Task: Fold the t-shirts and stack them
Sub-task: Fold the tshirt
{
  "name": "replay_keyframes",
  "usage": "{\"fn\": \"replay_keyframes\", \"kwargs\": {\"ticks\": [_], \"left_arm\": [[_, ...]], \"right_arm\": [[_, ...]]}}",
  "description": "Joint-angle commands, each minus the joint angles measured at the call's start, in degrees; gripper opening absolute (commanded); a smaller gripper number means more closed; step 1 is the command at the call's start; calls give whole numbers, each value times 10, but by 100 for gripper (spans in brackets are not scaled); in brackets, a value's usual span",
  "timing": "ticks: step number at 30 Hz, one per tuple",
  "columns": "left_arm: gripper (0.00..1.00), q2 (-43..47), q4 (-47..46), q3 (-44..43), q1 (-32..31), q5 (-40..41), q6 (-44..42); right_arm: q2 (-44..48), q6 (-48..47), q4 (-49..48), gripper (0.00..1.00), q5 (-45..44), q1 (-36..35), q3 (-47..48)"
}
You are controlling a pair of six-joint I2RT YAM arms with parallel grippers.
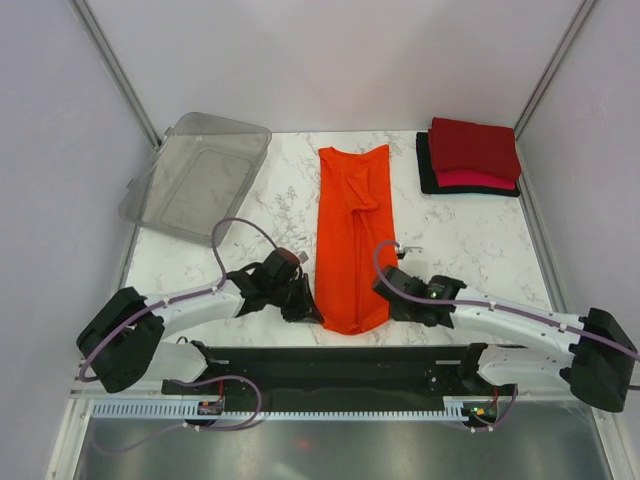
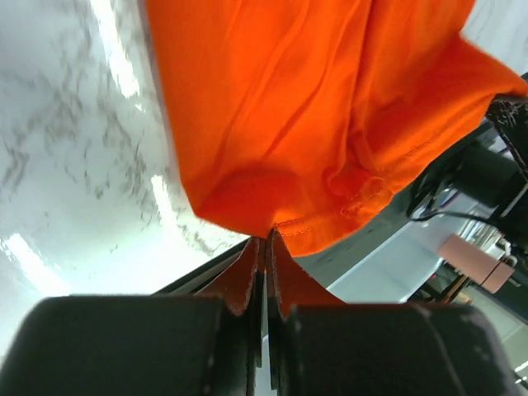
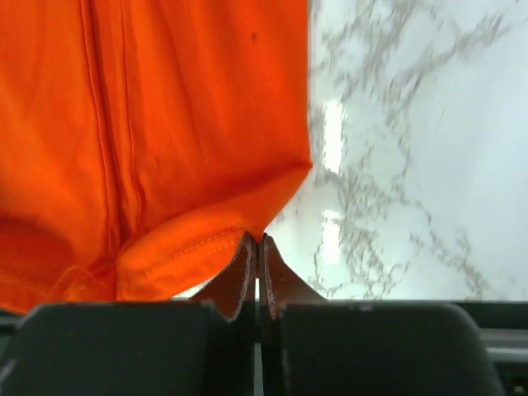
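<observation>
Pinching the orange shirt (image 1: pixel 352 235) by two corners

A clear bin (image 1: pixel 200 180) sits at the far left of the white table (image 1: pixel 470 240). The left pincer (image 2: pixel 264 246) is squeezed shut on the shirt's near left corner. The shirt lies in a long thin strip down the middle. The right pincer (image 3: pixel 256 241) is squeezed shut on the near right corner. At the far right, three folded shirts (image 1: pixel 472 152) sit in a pile: dark red on top, pinkish-red under it, black at the bottom.
</observation>
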State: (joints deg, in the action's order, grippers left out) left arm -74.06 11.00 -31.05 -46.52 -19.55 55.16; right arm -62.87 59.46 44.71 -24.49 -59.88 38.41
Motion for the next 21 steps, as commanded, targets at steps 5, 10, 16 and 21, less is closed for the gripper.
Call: {"fn": "replay_keyframes", "kwargs": {"ticks": [5,10,16,21], "left_arm": [[2,-81,32,-147,71,-6,-72],[2,-136,45,-221,137,-15,-109],[2,-236,66,-342,173,6,-169],[2,-317,78,-425,196,-17,-182]], "right_arm": [[-100,-221,-95,0,71,160,107],[-191,-295,-112,0,90,217,196],[-267,-358,-119,0,103,281,275],[-328,-389,-121,0,112,333,341]]}}
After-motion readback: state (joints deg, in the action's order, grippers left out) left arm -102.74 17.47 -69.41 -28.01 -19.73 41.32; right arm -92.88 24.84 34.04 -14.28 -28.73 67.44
